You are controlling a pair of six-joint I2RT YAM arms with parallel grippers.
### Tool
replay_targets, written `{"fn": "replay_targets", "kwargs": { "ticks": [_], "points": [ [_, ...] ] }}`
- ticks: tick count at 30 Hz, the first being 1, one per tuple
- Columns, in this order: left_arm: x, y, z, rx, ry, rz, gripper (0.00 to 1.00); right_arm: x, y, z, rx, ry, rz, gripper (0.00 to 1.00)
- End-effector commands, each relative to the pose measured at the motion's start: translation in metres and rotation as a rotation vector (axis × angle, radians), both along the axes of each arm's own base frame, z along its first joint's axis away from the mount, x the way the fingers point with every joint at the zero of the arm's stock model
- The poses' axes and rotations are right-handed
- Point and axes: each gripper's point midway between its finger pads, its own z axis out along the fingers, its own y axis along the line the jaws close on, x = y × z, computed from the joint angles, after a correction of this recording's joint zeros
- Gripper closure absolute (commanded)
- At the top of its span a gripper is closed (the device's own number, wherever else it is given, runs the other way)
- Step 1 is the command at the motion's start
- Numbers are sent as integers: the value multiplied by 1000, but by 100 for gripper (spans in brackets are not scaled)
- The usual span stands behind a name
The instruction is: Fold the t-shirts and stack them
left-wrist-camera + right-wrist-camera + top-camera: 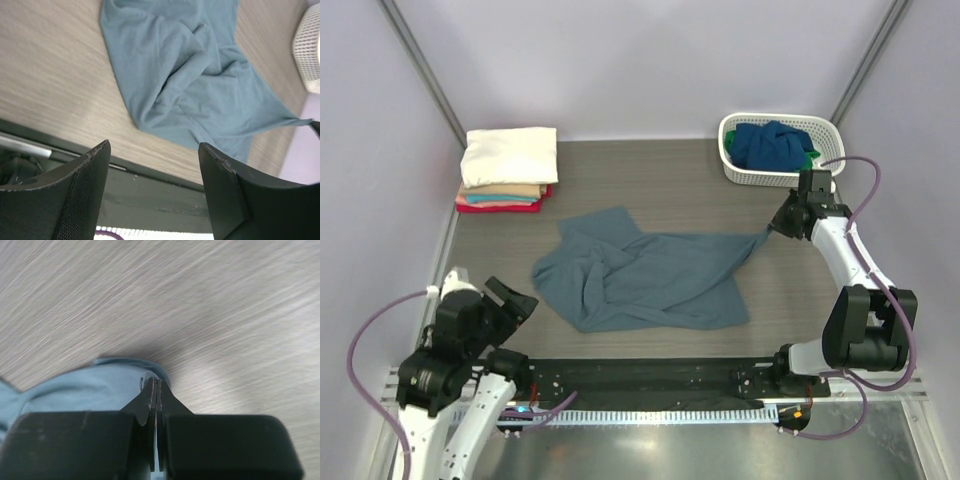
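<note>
The right gripper [156, 385] has its jaws clamped on a corner of the crumpled slate grey-blue cloth t-shirt [640, 280]. The left gripper [155, 147] sits near the shirt, jaws apart.

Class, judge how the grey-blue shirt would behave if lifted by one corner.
Probably floppy: the shirt lies in soft creases and draws to a thin point where the right gripper pinches it. Likely light: the cloth looks thin. Pushed, it would probably bunch, not slide whole.

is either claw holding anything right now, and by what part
The right claw pinches the grey-blue t-shirt by its pulled-out corner; the left claw is open and empty.
</note>
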Motion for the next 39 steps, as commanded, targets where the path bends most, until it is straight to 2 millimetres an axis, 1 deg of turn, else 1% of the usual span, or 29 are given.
{"fn": "replay_targets", "kwargs": {
  "ticks": [1, 2, 3, 4, 5, 6, 7, 8, 9, 10, 11, 12, 13, 14, 15, 16, 17, 18, 19, 20, 21, 26, 29, 30, 32, 35, 36, 38, 39],
  "points": [
    [49, -6, 3, 95, 3, -50, 29, 13, 21, 8, 89, -60, 80, 99],
    [63, -8, 3, 121, -17, -72, 30, 13, 26, 9, 100, -64, 100, 99],
    [80, -11, 0, 136, -17, -76, 31, 14, 30, 9, 106, -65, 112, 99],
    [106, -16, 13, 133, -92, -75, 32, 13, 32, 10, 108, -67, 120, 99],
    [128, -22, -3, 160, -30, -95, 34, 12, 38, 9, 107, -63, 135, 99],
    [148, -26, 4, 179, -54, -111, 34, 12, 40, 8, 106, -61, 142, 99],
    [172, -32, 13, 187, -99, -123, 34, 12, 44, 7, 106, -62, 151, 99],
    [196, -36, -16, 230, 1, -148, 33, 11, 48, 6, 111, -59, 164, 99],
    [225, -41, 8, 274, -67, -181, 32, 12, 51, 6, 113, -58, 173, 99],
    [241, -42, 0, 314, -38, -206, 30, 12, 53, 6, 114, -58, 178, 99],
    [262, -37, -27, 379, 46, -197, 30, 12, 56, 5, 123, -56, 190, 99],
    [274, -33, -37, 422, 80, -214, 30, 11, 59, 5, 125, -55, 199, 99],
    [290, -34, -33, 428, 77, -217, 32, 12, 61, 6, 127, -55, 205, 99],
    [300, -32, -62, 446, 150, -226, 32, 12, 62, 8, 131, -63, 213, 99],
    [307, -29, -70, 447, 165, -219, 33, 11, 65, 10, 134, -66, 222, 99],
    [319, -28, -70, 446, 155, -212, 33, 11, 66, 10, 135, -68, 224, 99],
    [325, -27, -81, 442, 174, -209, 33, 11, 66, 11, 136, -71, 228, 99],
    [330, -24, -100, 436, 213, -210, 34, 11, 67, 13, 139, -74, 231, 99],
    [338, -25, -105, 435, 211, -209, 36, 10, 78, 13, 143, -74, 261, 99],
    [342, -24, -111, 435, 222, -208, 37, 10, 79, 12, 147, -71, 266, 99],
    [346, -22, -123, 446, 250, -206, 38, 10, 81, 13, 150, -71, 273, 99],
    [352, -17, -145, 457, 294, -191, 39, 11, 85, 6, 154, -60, 288, 99],
    [354, -19, -158, 447, 312, -202, 42, 12, 87, 2, 164, -51, 293, 99],
    [356, -20, -160, 440, 310, -205, 44, 13, 87, 2, 165, -54, 292, 99],
    [355, -24, -168, 419, 326, -209, 46, 14, 87, 0, 162, -52, 290, 99],
    [354, -26, -172, 396, 317, -207, 54, 15, 85, -6, 153, -40, 280, 99],
    [352, -27, -173, 397, 321, -207, 63, 15, 84, -10, 151, -33, 278, 99],
    [353, -31, -168, 378, 299, -216, 72, 15, 84, -14, 153, -23, 276, 99],
    [356, -32, -166, 371, 283, -217, 84, 15, 84, -15, 153, -24, 276, 99]
  ]
}}
